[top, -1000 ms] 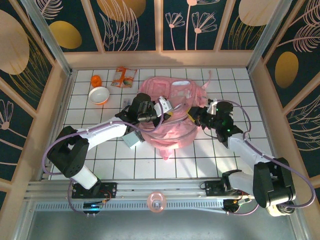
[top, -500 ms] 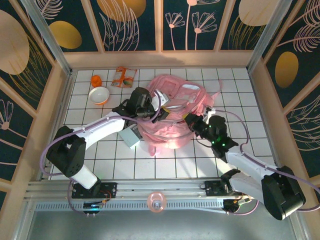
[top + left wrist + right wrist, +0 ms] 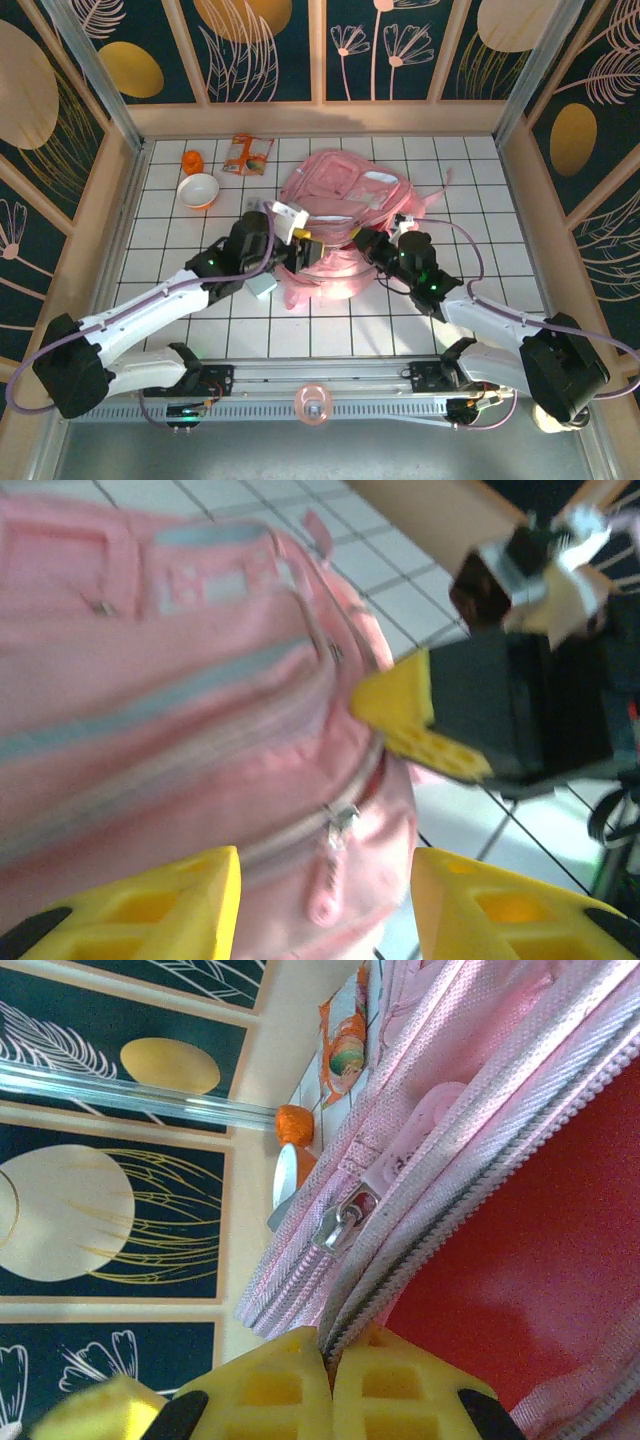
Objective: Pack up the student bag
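At table (image 3: 170, 225) centre, right gripper (image 3: 328, 1360) is clamping student bag (image 3: 340, 190) at zipper edge; left gripper (image 3: 325, 890) is hovering alongside, jaws apart.

White gridded tabletop (image 3: 490, 170) enclosed by wood-framed dark panels (image 3: 270, 50) painted with gold ovals and pale leaves.

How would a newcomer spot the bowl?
Find the big pink backpack in the middle, then look toward the table's far-left corner, where three small things sit. The bowl is the frontmost one: round, open, white inside with an orange rim, unlike the orange lump and the flat snack packet.
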